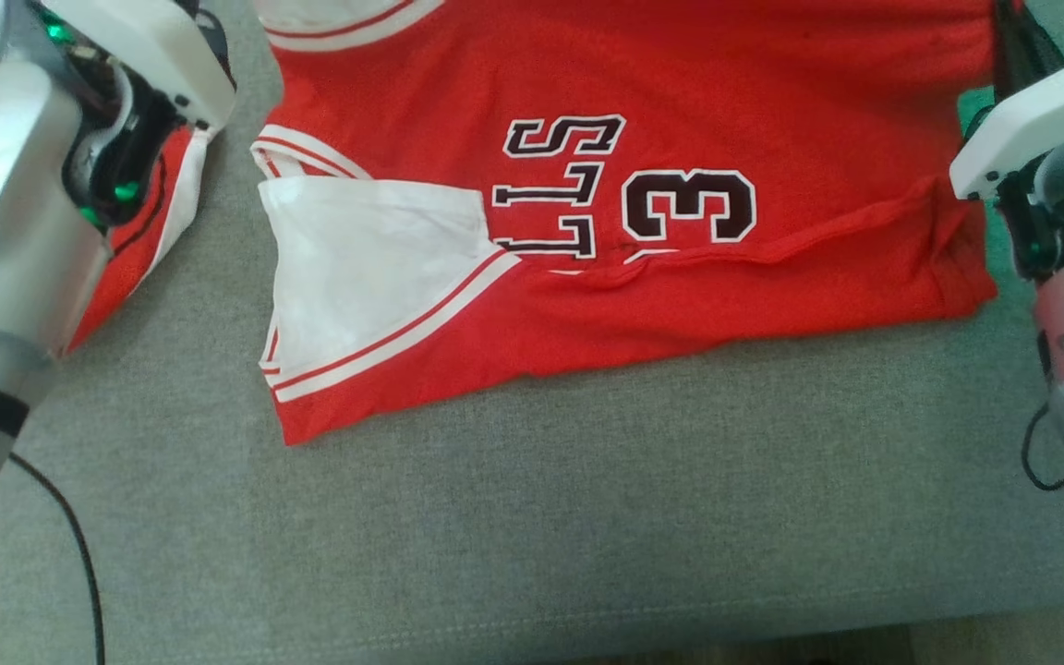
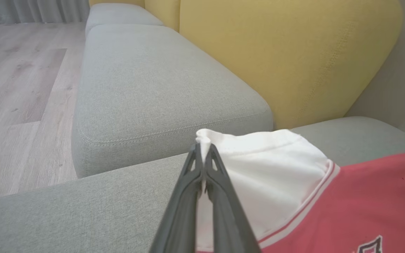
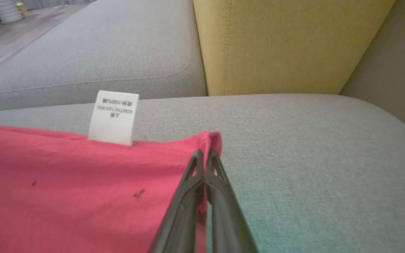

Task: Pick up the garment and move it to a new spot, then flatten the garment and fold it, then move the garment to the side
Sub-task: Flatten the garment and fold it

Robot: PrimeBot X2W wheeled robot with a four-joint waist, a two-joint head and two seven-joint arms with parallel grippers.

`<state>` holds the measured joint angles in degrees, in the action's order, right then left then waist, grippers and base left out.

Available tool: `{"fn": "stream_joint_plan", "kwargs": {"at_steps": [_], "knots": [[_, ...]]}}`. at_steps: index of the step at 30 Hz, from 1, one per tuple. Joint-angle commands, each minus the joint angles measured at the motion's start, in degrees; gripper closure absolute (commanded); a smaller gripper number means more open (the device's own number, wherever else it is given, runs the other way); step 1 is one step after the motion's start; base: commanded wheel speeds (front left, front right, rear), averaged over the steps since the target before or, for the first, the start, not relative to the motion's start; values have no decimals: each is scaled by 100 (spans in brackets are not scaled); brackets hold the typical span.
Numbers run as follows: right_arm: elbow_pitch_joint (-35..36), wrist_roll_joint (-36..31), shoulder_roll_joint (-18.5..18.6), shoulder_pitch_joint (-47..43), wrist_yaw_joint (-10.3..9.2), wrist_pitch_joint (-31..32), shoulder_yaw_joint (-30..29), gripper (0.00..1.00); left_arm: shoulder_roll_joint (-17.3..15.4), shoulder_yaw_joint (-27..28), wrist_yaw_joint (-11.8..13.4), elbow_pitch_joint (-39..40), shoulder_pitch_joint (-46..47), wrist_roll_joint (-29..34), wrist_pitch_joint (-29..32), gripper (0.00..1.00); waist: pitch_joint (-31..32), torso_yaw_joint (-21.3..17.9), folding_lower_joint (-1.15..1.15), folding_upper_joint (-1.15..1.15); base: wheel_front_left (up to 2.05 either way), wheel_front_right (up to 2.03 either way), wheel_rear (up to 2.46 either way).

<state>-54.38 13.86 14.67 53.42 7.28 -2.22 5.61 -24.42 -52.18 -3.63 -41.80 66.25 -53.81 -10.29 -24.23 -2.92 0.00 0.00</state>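
On the grey seat cushion (image 1: 532, 517) of a sofa, one garment (image 1: 680, 120), a red jersey with white trim, is lying spread out, its dark-lettered chest print and a single full digit 3 (image 1: 689, 205) showing sideways in the head view. One white panel (image 1: 356, 268) edged with red and white stripes is lying folded over the jersey's left part, and a ridge of red cloth is running across the print towards the right edge. Two grippers are working, one at each end of the jersey. The left gripper (image 2: 204, 151) is pinching the lifted edge of white fabric between its two dark fingers, which are pressed tight together. The right gripper (image 3: 205, 154) is clamping the red corner of the jersey in the same way, its two fingers meeting on the cloth. One white care label (image 3: 114, 117) is standing up from the red edge just beside that corner. Behind the seat, a yellow back cushion (image 3: 276, 42) is rising, and a second grey seat cushion (image 2: 167, 88) is adjoining the first, with wooden floor (image 2: 19, 77) beyond it.
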Motion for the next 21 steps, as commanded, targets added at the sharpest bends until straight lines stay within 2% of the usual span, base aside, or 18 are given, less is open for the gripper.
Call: {"fn": "stream_joint_plan", "kwargs": {"at_steps": [1,11,17,21], "knots": [[122,79,35,52,21,-113,116,100,-248,172,-46,54,211,52,-75,100,57,8,0,0,0,0,0],[152,648,392,-398,21,-173,596,100,-653,-131,-196,647,-478,10,141,100,553,127,0,0,0,0,0],[496,1231,804,-984,21,397,1154,100,-1053,-277,-212,1644,-1241,-373,603,100,887,289,0,0,0,0,0],[873,1661,1145,-1400,21,918,1513,100,-1398,-447,-98,2437,-1745,-561,1003,100,1071,367,0,0,0,0,0]]}}
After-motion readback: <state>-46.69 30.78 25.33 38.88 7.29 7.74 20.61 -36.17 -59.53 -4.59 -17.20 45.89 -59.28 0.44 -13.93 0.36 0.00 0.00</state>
